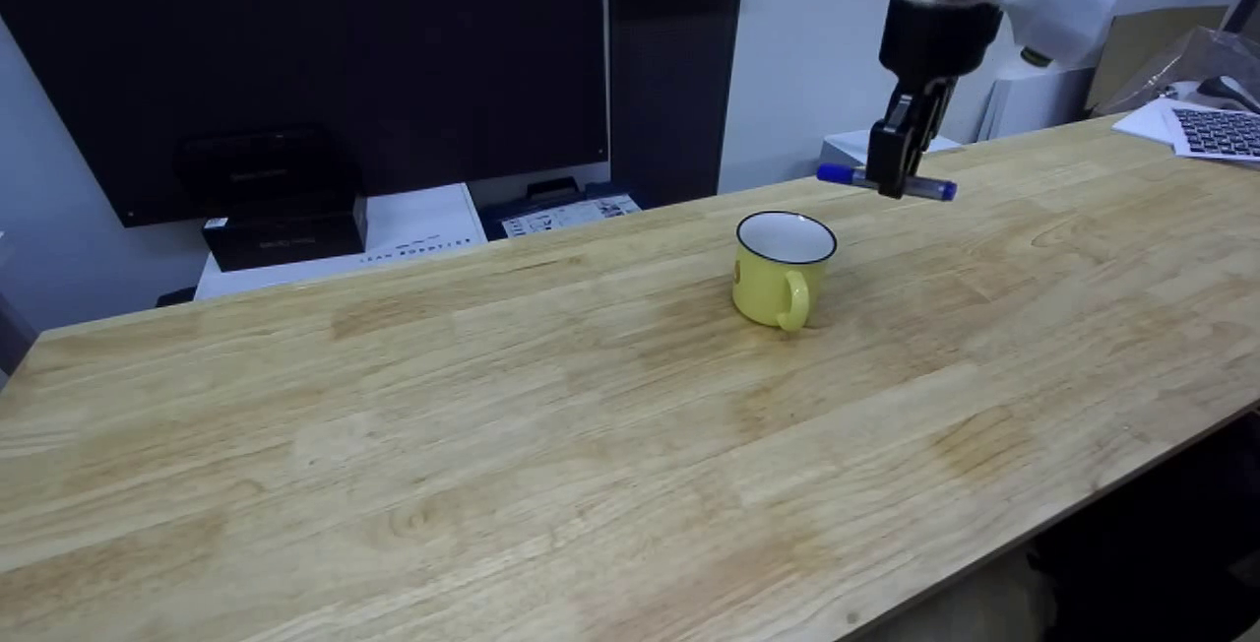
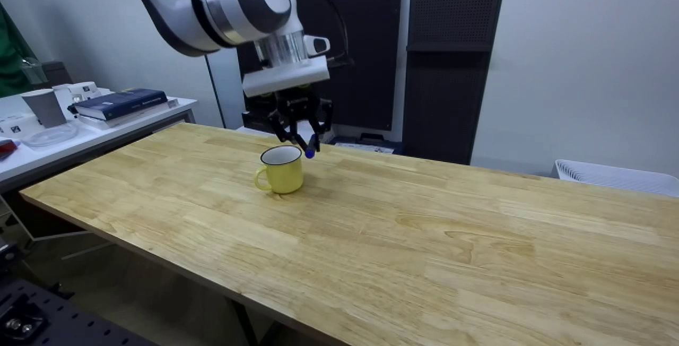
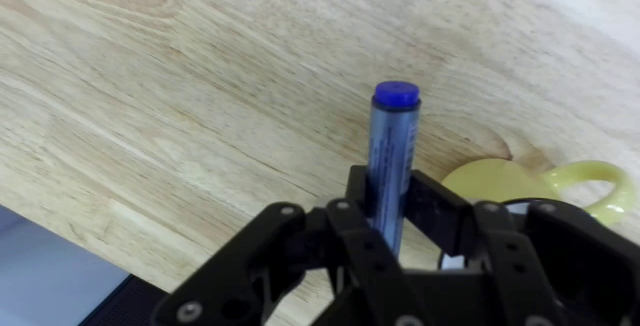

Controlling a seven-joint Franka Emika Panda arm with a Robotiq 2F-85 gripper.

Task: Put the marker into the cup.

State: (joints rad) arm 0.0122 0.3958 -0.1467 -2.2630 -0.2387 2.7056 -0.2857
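The yellow cup stands upright on the wooden table, with its white inside and dark rim showing. It also shows in an exterior view. In the wrist view the cup is at the lower right, its mouth mostly hidden behind a finger. My gripper is shut on the marker around its middle. The marker, blue-grey with blue ends, lies nearly level between the fingertips. Gripper and marker are in the air, higher than the cup's rim and off to one side of it, apart from it.
The wooden table has its back edge close behind the cup. A keyboard lies at the table's far end. A white side table holds books and a grey paper cup. A white basket stands beyond the back edge.
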